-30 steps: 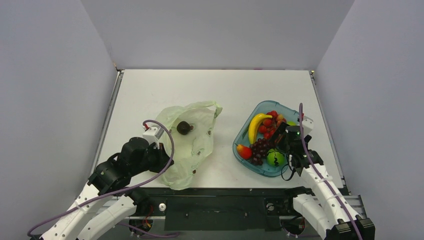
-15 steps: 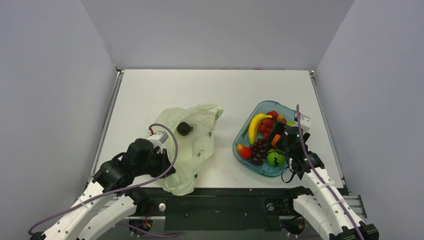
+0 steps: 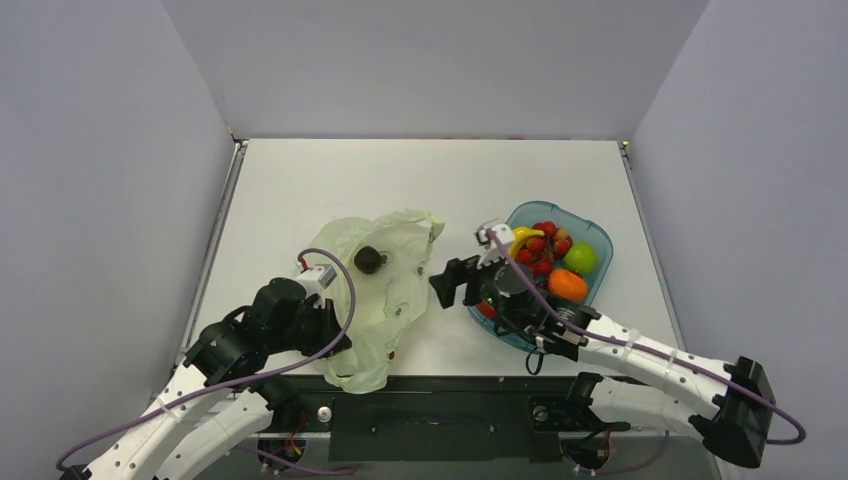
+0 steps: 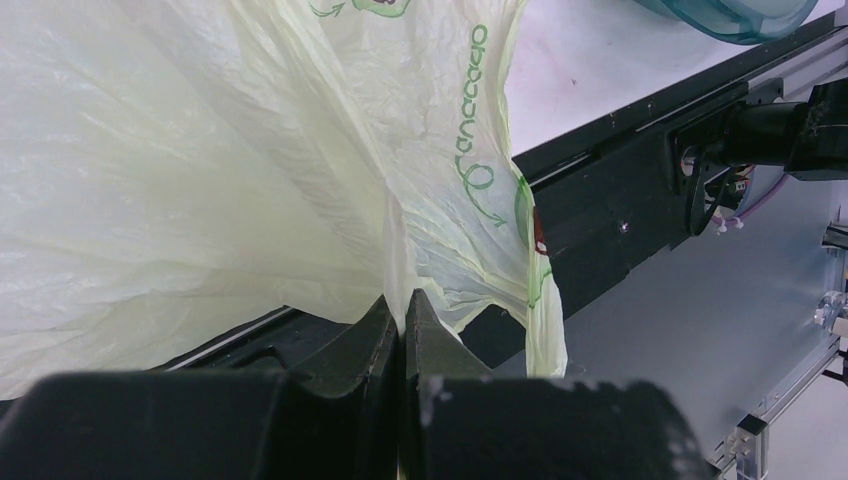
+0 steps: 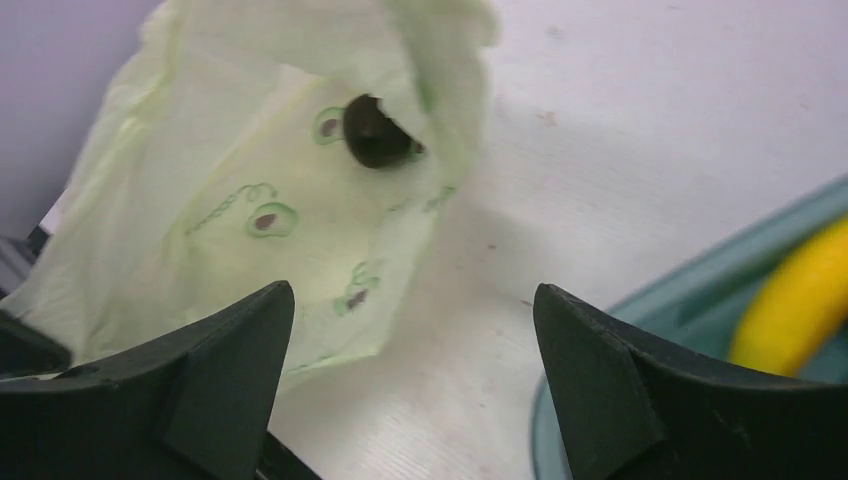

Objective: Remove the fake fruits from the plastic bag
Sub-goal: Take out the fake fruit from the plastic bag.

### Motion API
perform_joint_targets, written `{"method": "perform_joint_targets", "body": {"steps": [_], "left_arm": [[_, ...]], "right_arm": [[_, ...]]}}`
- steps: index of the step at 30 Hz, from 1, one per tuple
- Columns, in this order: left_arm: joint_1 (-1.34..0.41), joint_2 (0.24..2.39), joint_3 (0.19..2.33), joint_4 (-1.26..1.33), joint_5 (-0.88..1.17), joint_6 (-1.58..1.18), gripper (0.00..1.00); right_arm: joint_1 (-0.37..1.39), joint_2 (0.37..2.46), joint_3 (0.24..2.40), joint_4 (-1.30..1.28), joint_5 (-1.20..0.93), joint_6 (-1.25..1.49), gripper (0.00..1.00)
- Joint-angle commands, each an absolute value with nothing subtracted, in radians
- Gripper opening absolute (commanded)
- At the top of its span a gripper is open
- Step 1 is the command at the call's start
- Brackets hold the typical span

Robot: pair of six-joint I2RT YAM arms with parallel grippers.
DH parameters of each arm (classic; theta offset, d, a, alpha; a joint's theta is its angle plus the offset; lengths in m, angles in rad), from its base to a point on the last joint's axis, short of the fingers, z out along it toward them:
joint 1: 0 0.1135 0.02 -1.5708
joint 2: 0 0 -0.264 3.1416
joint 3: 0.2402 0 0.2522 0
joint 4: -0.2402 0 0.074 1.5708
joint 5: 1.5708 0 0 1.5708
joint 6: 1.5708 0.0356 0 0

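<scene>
The pale-green plastic bag (image 3: 390, 295) lies crumpled left of centre, and a dark round thing (image 3: 369, 259) shows on it. My left gripper (image 3: 328, 328) is shut on the bag's near-left edge; in the left wrist view its fingertips (image 4: 402, 305) pinch a fold of the bag (image 4: 200, 170). My right gripper (image 3: 455, 283) hangs open and empty over bare table between bag and tray. Its wrist view shows the gripper (image 5: 410, 300) facing the bag (image 5: 230, 210) and the dark thing (image 5: 375, 130). The banana (image 3: 520, 238) and the orange fruit (image 3: 567, 285) lie in the blue tray (image 3: 548, 205).
The tray also holds a red cluster (image 3: 545, 245) and a green fruit (image 3: 581, 258); its rim (image 5: 640, 310) and the banana (image 5: 800, 300) sit at the right of the right wrist view. Grey walls enclose the table. A black rail (image 3: 430, 410) runs along the near edge.
My right arm has swung left from above the tray to the gap beside the bag, and an orange fruit now lies uncovered in the tray. The left gripper keeps its hold, shifted slightly nearer.
</scene>
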State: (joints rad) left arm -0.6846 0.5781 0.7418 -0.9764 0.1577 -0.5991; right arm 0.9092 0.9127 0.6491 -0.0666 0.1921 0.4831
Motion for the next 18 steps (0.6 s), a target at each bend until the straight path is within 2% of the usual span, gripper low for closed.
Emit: {"method": "perform_joint_targets", "body": {"steps": [1, 6, 8, 11, 13, 18], "left_arm": [[-0.685, 0.572, 0.748, -0.956, 0.169, -0.610, 0.00], [-0.685, 0.574, 0.744, -0.951, 0.165, -0.614, 0.00], [-0.685, 0.574, 0.745, -0.952, 0.162, -0.614, 0.00], [-0.685, 0.571, 0.743, -0.950, 0.160, -0.619, 0.00], [-0.685, 0.570, 0.746, -0.947, 0.160, -0.622, 0.00], [-0.686, 0.568, 0.741, -0.935, 0.162, -0.629, 0.00]], "right_arm": [[1.063, 1.072, 0.796, 0.104, 0.229, 0.400, 0.84], [1.127, 1.328, 0.953, 0.103, 0.193, 0.364, 0.66], [1.136, 1.398, 0.988, 0.122, 0.180, 0.347, 0.63], [1.141, 1.516, 1.069, 0.108, 0.157, 0.324, 0.54], [1.142, 1.582, 1.108, 0.101, 0.153, 0.303, 0.50], [1.126, 1.704, 1.167, 0.136, 0.177, 0.298, 0.46]]}}
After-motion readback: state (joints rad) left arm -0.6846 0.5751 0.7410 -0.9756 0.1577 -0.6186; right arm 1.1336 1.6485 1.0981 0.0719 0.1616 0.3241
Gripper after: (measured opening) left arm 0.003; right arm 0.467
